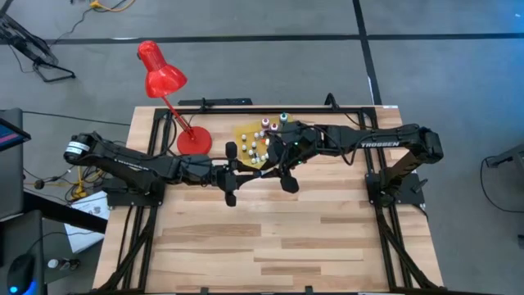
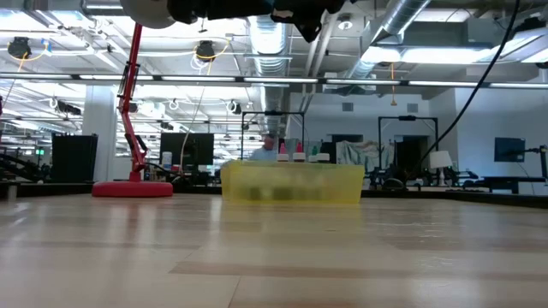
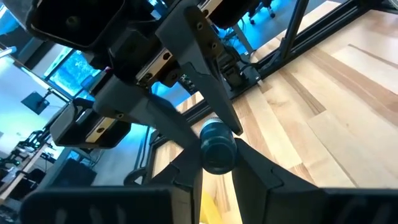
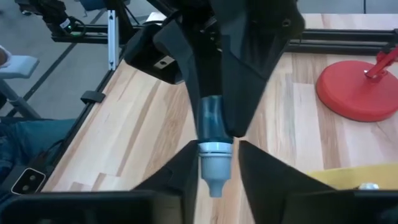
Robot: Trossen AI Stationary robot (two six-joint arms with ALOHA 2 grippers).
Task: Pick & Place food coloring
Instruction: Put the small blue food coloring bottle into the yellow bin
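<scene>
Both grippers meet in mid-air over the table's middle, just near of the yellow mat (image 1: 246, 135). Between them is one small teal food coloring bottle (image 4: 211, 121) with a pale cap, lying level above the table. My left gripper (image 3: 217, 169) comes from the left and my right gripper (image 4: 214, 173) from the right. Only the left is shut on the bottle. The other food coloring bottles (image 1: 264, 141) stand upright on the mat as whitish dots with some coloured caps. In the low view they show as bottles (image 2: 300, 156) above the mat's yellow edge (image 2: 291, 184). My left gripper pinches the bottle's teal body (image 4: 211, 115) between its two fingers, reaching level from the table's left; in its own view the bottle's base (image 3: 217, 146) faces the camera. The bottle is lifted clear. My right gripper has the pale cap end (image 4: 214, 158) between its fingertips (image 4: 186, 171), slanting down from the table's right.
A red desk lamp stands at the far left, its round base (image 1: 193, 139) beside the mat and its head (image 1: 160, 74) beyond the table's far edge. Bare wood (image 1: 270, 238) fills the near half of the table. A black frame rail (image 1: 246, 105) runs along the far edge.
</scene>
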